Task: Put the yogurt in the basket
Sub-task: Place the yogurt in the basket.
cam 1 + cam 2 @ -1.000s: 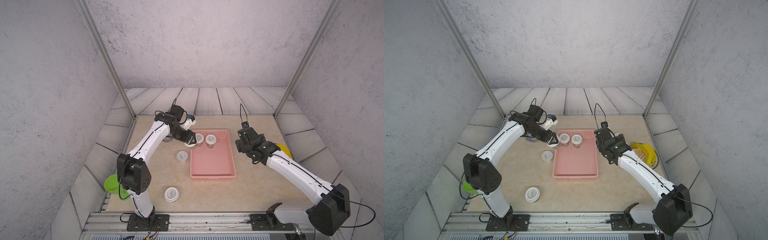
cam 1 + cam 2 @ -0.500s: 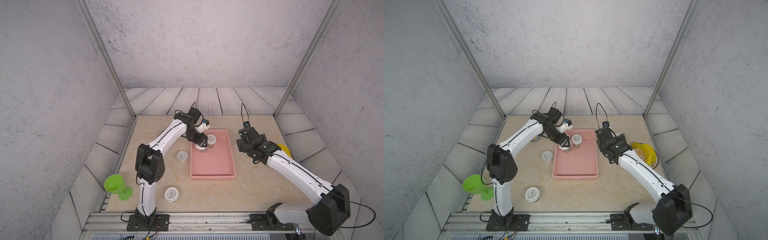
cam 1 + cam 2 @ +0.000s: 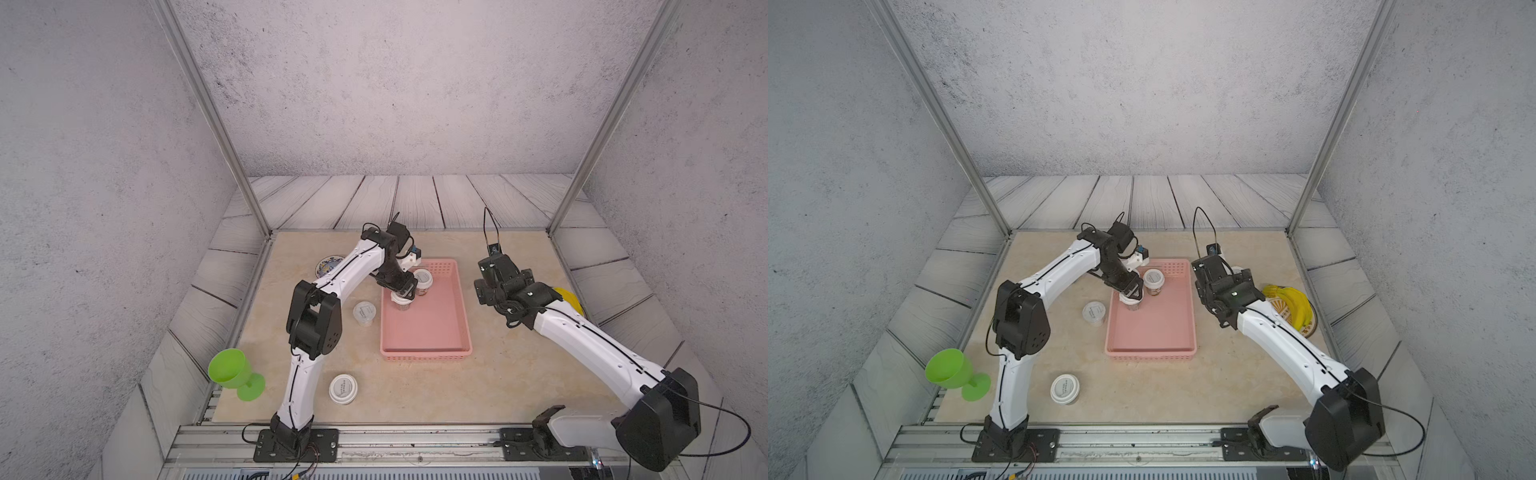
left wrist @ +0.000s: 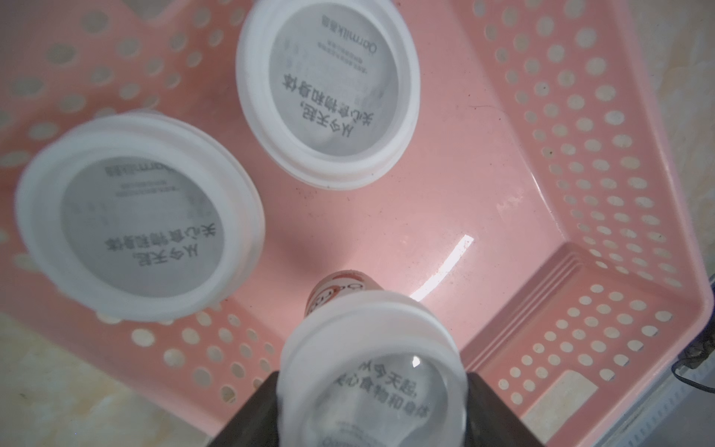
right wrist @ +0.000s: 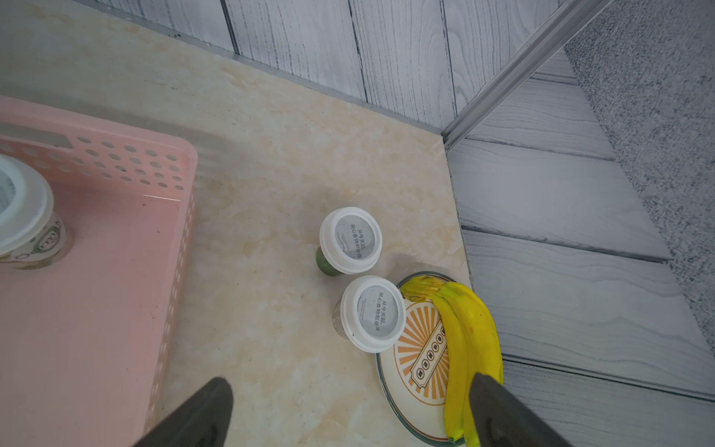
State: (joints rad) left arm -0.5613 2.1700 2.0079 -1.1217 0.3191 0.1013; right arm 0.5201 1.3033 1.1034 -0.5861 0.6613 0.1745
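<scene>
So the left hand [image 3: 402, 296] is clamped on a yogurt cup [image 4: 371, 371] by its lid, over the far-left corner of the pink basket [image 3: 426, 353]; from the pictures I can't tell if that cup is touching the floor of the basket or hanging just above it. Two more cups sit upright in there already, close together in the left wrist view [image 4: 329, 93] [image 4: 139, 216]; in both top views only one of them shows clearly [image 3: 422, 279] [image 3: 1153, 279], just beside the hand. The right hand [image 5: 348, 410] is spread wide with nothing in it, hovering over the desk [image 3: 498, 374] just right of the basket. Below it in the right wrist view are two cups on the desk, one with green contents [image 5: 350, 240] and one right next to it [image 5: 373, 313] that overlaps the rim of a plate [image 5: 410, 391] with bananas [image 5: 468, 340]. Two more cups are out on the left side, one near the basket's left wall [image 3: 364, 311] and one near the front edge [image 3: 343, 388]. Also a green goblet [image 3: 235, 374] at the front left and a blue-patterned bowl [image 3: 326, 266] behind the left arm.
</scene>
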